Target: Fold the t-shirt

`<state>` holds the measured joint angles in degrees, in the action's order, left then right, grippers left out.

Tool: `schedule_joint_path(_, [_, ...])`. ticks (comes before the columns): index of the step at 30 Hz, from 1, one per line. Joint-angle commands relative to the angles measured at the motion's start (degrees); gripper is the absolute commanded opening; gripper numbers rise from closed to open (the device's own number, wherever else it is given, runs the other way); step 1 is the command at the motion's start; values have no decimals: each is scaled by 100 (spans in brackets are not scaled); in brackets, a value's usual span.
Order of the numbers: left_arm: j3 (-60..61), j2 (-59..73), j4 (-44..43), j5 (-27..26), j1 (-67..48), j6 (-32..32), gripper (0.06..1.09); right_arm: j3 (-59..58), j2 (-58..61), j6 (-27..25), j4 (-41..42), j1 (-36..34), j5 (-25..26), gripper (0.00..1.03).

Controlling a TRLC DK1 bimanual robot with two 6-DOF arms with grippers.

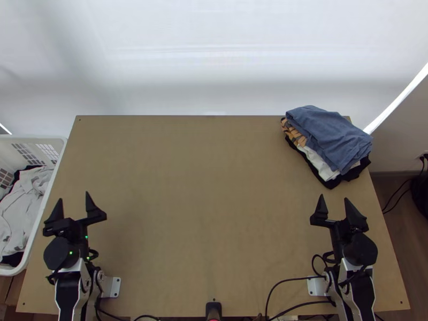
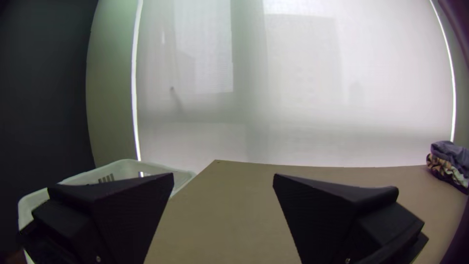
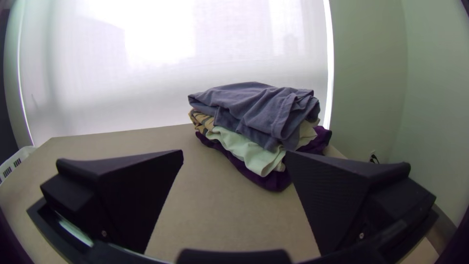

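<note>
In the top view my left gripper [image 1: 74,206] stands open over the table's near left part, beside the basket, with nothing between its fingers. My right gripper [image 1: 335,206] is open too, at the near right, nearer the table's front than a stack of folded clothes. A folded blue garment [image 1: 327,135] lies on top of that stack at the far right corner. Seen from the wrists, the left gripper [image 2: 223,181] and the right gripper [image 3: 234,155] both have their fingers wide apart. In the right wrist view the blue garment [image 3: 254,110] is layered over white, patterned and dark cloth.
A white basket [image 1: 52,160] holding bunched light and dark cloth [image 1: 24,198] stands against the table's left side. The wooden table [image 1: 203,203] is bare between the arms and up to its far edge. Black cables [image 1: 291,279] run along the near edge.
</note>
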<state>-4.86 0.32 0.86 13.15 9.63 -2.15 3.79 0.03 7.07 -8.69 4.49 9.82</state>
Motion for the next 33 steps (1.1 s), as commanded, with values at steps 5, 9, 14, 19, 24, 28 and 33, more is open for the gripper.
schedule_joint_path(5, [-1315, 30, 977, 12, 233, -136, 105, -36, -21, 75, -63, 25, 46, 98])
schedule_joint_path(9, [-1764, 381, 1381, 65, 356, 4, 105, -36, -12, 75, -63, 25, 46, 98])
schedule_joint_path(14, [-2317, 1498, 1724, 56, 1006, 330, 105, -36, -21, 75, -63, 25, 46, 98])
schedule_joint_path(19, [-3003, 2842, 1962, -251, 1788, 523, 105, -36, -21, 75, -63, 25, 46, 98])
schedule_joint_path(24, [-3645, 4187, 1997, -1359, 3238, 602, 105, -36, -12, 75, -63, 25, 46, 98])
schedule_joint_path(28, [-4313, 5558, 1962, -1482, 3924, 558, 105, -45, -12, 75, -63, 25, 46, 98])
schedule_joint_path(33, [-5279, 7246, 1918, -1781, 4583, 532, 105, -36, -21, 75, -63, 25, 46, 99])
